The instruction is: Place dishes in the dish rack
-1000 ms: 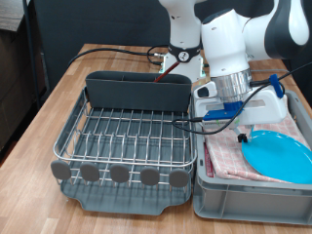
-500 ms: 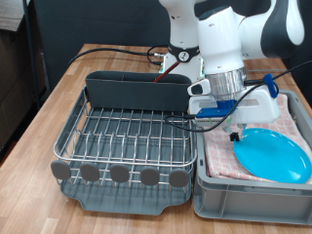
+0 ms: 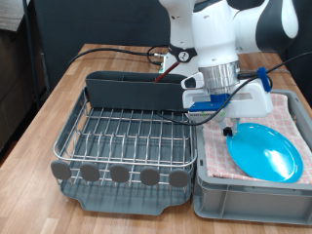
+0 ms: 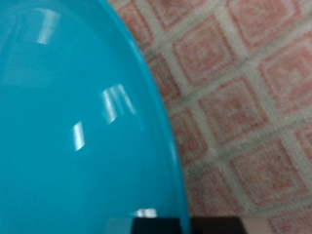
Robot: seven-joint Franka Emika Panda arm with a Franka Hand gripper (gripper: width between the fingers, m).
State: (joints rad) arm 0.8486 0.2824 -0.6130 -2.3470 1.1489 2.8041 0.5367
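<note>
The round bright-blue plate (image 3: pixel 265 153) lies in the grey tub (image 3: pixel 244 202), held by its edge on the exterior view's left. My gripper (image 3: pixel 230 128) is shut on that edge, just to the exterior view's right of the dish rack (image 3: pixel 127 136). The rack's silver wire grid holds nothing that I can see. In the wrist view the blue plate (image 4: pixel 78 127) fills most of the picture, with the pink checked cloth (image 4: pixel 244 88) behind it. The white cup and the wooden spoon are not in view.
The rack has a grey utensil trough (image 3: pixel 136 90) at its far side and round grey tabs (image 3: pixel 117 174) along its near side. The pink checked cloth (image 3: pixel 292 112) lines the tub. Black cables run from the arm over the trough. The wooden table (image 3: pixel 49 107) lies around them.
My gripper has moved towards the exterior view's left and a little up, pulling the blue plate with it towards the rack. The plate is now slightly tilted, still mostly on the cloth.
</note>
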